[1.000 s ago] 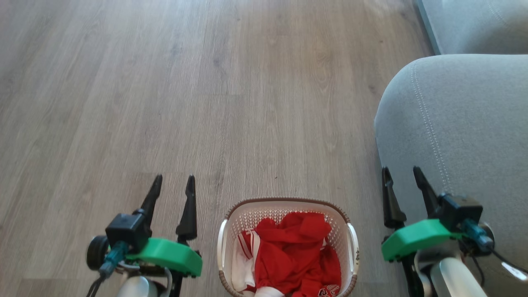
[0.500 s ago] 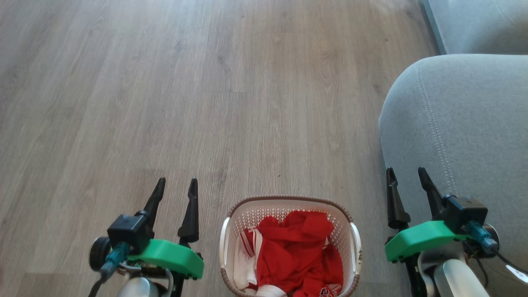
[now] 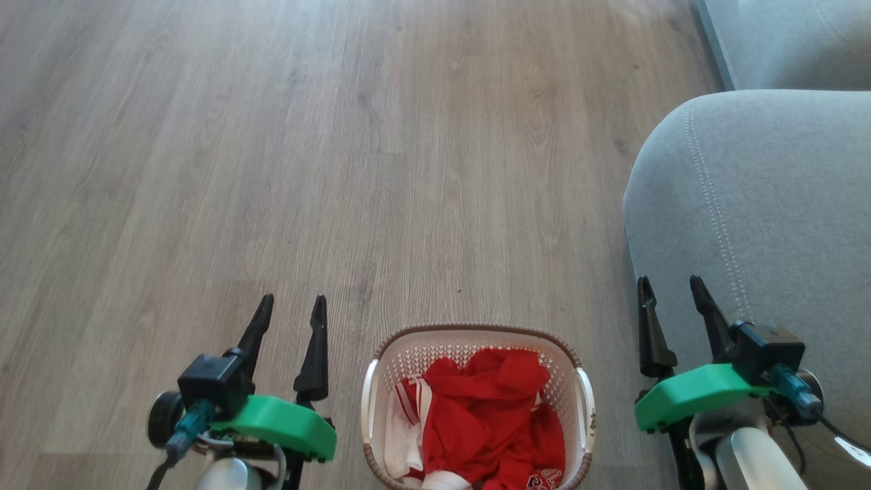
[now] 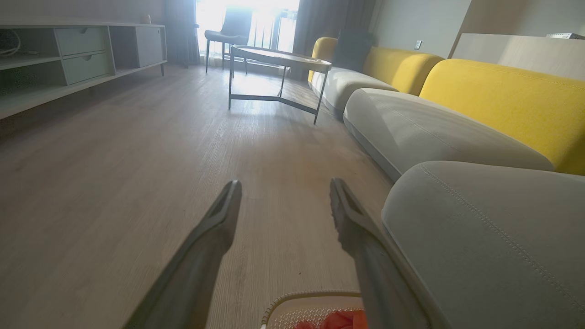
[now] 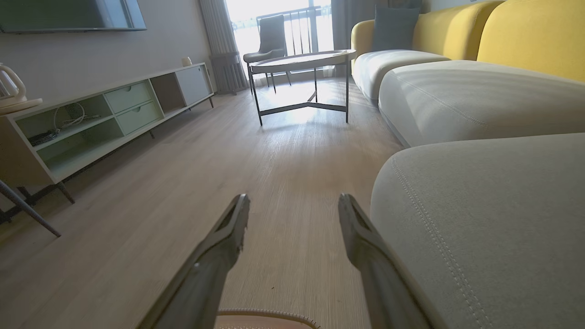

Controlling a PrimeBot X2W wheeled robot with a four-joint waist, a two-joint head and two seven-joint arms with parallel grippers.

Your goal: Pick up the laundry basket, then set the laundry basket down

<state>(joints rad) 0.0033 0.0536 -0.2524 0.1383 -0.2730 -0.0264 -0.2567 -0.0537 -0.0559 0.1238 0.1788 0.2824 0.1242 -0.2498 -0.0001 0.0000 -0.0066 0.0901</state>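
The laundry basket point(image 3: 476, 344), white and perforated with a brown rim and white side handles, stands on the wood floor at the bottom centre of the head view, red and white clothes inside. Its rim also peeks in at the left wrist view's bottom edge as the laundry basket point(image 4: 292, 299), and at the right wrist view's bottom edge as the laundry basket point(image 5: 269, 315). My left gripper point(image 3: 291, 303) hangs open to the basket's left, apart from it. My right gripper point(image 3: 668, 284) hangs open to its right, in front of the sofa, holding nothing.
A grey sofa arm point(image 3: 762, 224) stands close on the right, right beside my right gripper. Farther off are a sofa with yellow backs point(image 4: 493, 91), a round coffee table point(image 5: 304, 59), a low TV cabinet point(image 5: 105, 119) and a chair point(image 4: 228, 32). Open wood floor point(image 3: 340, 170) lies ahead.
The whole head view shifted slightly over the last second, so the camera moved. Both grippers and the basket keep the same places relative to each other.
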